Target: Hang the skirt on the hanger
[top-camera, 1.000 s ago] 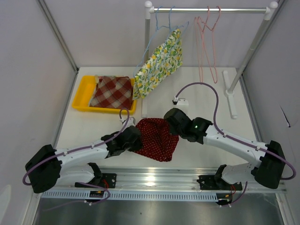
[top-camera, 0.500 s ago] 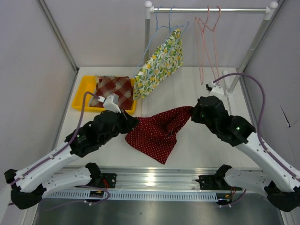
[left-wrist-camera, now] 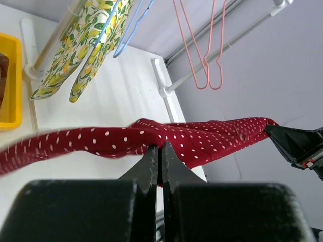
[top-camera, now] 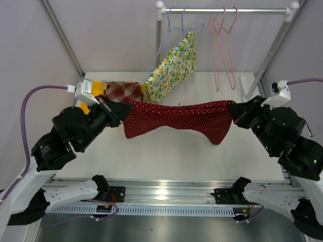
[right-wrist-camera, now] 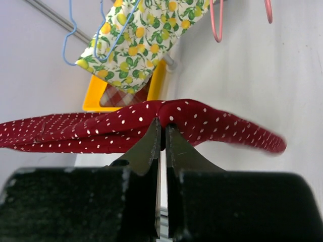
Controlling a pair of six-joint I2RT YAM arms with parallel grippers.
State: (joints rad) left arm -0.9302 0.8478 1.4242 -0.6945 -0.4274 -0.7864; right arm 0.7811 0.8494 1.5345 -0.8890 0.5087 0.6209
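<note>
Skirt (top-camera: 176, 117) in front of hanger rail (top-camera: 227, 10)

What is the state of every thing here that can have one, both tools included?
left tool: shut on the red dotted skirt
right tool: shut on its other end
red dotted skirt: in the air, stretched between both tools
lemon-print garment: hanging below the rail
pink hangers: empty, hanging on the rail
plaid cloth: lying in the yellow tray

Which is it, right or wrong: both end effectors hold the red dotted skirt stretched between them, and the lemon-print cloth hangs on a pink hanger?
Wrong in one point: the lemon-print cloth hangs on a blue hanger, as the top external view shows. The left end effector and the right end effector do hold the red dotted skirt stretched between them.
</note>
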